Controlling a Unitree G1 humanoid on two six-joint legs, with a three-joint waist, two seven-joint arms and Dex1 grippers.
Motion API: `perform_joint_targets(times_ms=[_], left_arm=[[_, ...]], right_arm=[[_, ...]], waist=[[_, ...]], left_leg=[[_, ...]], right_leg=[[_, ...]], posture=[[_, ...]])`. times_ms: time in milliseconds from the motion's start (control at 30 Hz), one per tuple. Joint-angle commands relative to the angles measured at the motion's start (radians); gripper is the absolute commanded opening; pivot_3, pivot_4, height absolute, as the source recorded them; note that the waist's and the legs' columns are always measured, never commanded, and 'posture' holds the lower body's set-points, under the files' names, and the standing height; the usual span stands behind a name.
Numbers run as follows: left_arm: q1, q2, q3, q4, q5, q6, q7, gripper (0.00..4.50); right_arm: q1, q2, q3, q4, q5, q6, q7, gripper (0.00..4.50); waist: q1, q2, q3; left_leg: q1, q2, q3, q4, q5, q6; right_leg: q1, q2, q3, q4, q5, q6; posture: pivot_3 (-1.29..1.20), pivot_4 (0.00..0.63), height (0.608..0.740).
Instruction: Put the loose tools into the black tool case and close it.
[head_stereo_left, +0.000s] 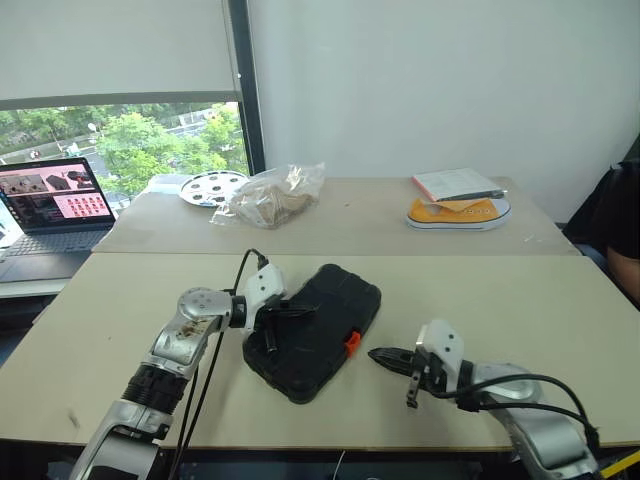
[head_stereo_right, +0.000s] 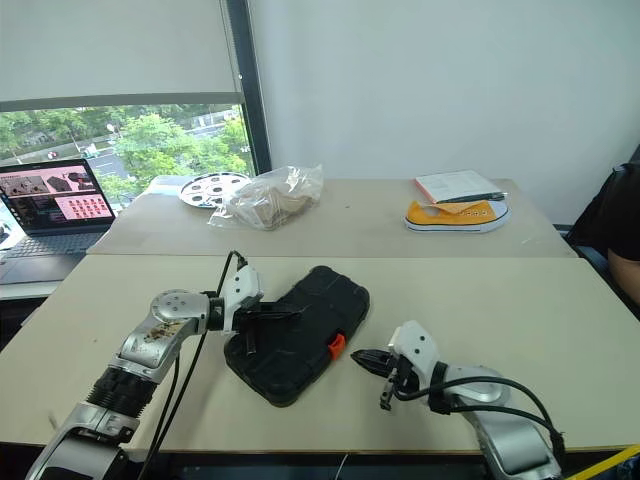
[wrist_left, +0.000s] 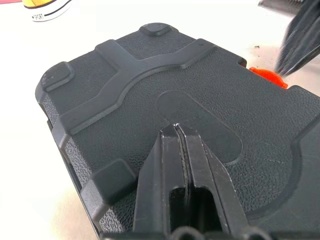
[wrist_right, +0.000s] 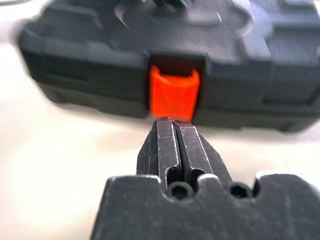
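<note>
— One thing matters now: the black tool case (head_stereo_left: 314, 330) lies closed near the front edge of the table (head_stereo_left: 480, 290), between both arms. No loose tools lie beside it, so I judge the closing step is in hand.

— And the grippers?

— The left gripper (wrist_left: 176, 131) has its fingers clenched on nothing, tips on the lid. The right gripper (wrist_right: 172, 124) is also pinched together, empty, aimed at the orange latch (wrist_right: 172, 95), just short of it.

— So what next?

— Probably a push on that latch while the left holds the lid down. Whether it has already snapped, I cannot tell.

— What do the views add?

— The right wrist view shows the latch face-on; the head views give only an orange speck at the case's edge, but also a shoe (head_stereo_left: 459, 212) and a plastic bag (head_stereo_left: 270, 196) far back.
</note>
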Motion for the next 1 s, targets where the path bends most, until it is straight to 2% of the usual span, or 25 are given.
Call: perform_joint_targets(times_ms=[33,200,500,567,667,800,833,933,1000], left_arm=[[0.051,0.008,-0.061,0.081,0.062,0.027,-0.006,0.0],[0.06,0.017,-0.048,0.073,0.057,0.022,0.0,0.0],[0.108,0.01,0.01,0.04,0.006,-0.023,-0.011,0.0],[0.128,0.016,0.05,0.02,-0.021,-0.056,-0.011,0.0],[0.194,0.04,0.176,-0.061,-0.129,-0.089,-0.026,0.0],[0.363,0.162,0.327,-0.204,-0.225,-0.017,-0.047,1.03],[0.394,0.182,0.348,-0.22,-0.231,-0.023,-0.045,1.48],[0.539,0.245,0.466,-0.245,-0.221,-0.053,-0.009,2.37],[0.652,0.269,0.532,-0.245,-0.196,-0.111,0.001,3.12]], right_arm=[[-0.062,0.026,0.024,0.038,-0.023,-0.054,0.0,0.04],[-0.113,0.056,0.033,0.059,-0.015,-0.087,0.017,0.04],[-0.108,0.046,0.012,0.015,0.023,-0.064,0.043,0.04],[-0.096,0.029,0.001,0.014,0.026,-0.075,0.057,0.04],[-0.046,-0.024,-0.059,-0.033,0.069,-0.072,0.095,0.04],[0.042,-0.102,-0.189,-0.083,0.142,-0.098,0.14,1.07],[0.057,-0.115,-0.207,-0.086,0.151,-0.104,0.15,1.54],[0.121,-0.167,-0.272,-0.056,0.145,-0.194,0.207,2.47],[0.135,-0.176,-0.307,0.01,0.153,-0.336,0.277,3.15]], waist=[[0.0,0.0,0.0],[-0.004,0.0,0.0],[-0.011,0.0,0.0],[-0.012,0.0,0.0],[-0.013,0.001,0.0],[-0.021,0.001,0.002],[-0.018,0.0,0.002],[-0.012,0.0,0.003],[-0.006,-0.002,0.004]], left_leg=[[0.0,0.0,0.0,0.0,0.0,0.0],[0.0,0.0,0.0,0.0,0.001,-0.002],[0.001,0.002,0.0,-0.001,0.002,-0.003],[0.001,0.002,0.001,-0.001,0.003,-0.006],[0.0,0.002,0.001,-0.002,0.005,-0.009],[0.001,0.003,0.001,-0.003,0.006,-0.011],[0.0,0.002,0.001,-0.004,0.005,-0.011],[-0.003,0.002,0.002,-0.005,0.004,-0.01],[-0.003,0.002,0.002,-0.005,0.002,-0.01]], right_leg=[[0.0,0.0,0.0,0.0,0.0,0.0],[0.0,0.0,0.0,0.0,0.0,0.0],[0.0,0.0,0.001,0.001,0.0,-0.001],[-0.001,0.0,0.001,0.001,0.0,-0.001],[-0.002,0.0,0.002,0.001,0.0,-0.002],[-0.007,0.0,0.002,0.0,0.003,-0.009],[-0.009,0.001,0.002,0.0,0.003,-0.009],[-0.012,0.0,0.0,-0.001,0.002,-0.009],[-0.013,0.0,0.001,-0.002,0.001,-0.008]], posture=[[0.0,0.15,0.74],[0.0,0.15,0.74],[0.0,0.15,0.74],[0.0,0.15,0.74],[0.0,0.15,0.74],[0.0,0.15,0.74],[0.0,0.15,0.74],[0.0,0.15,0.74],[0.0,0.15,0.74]])
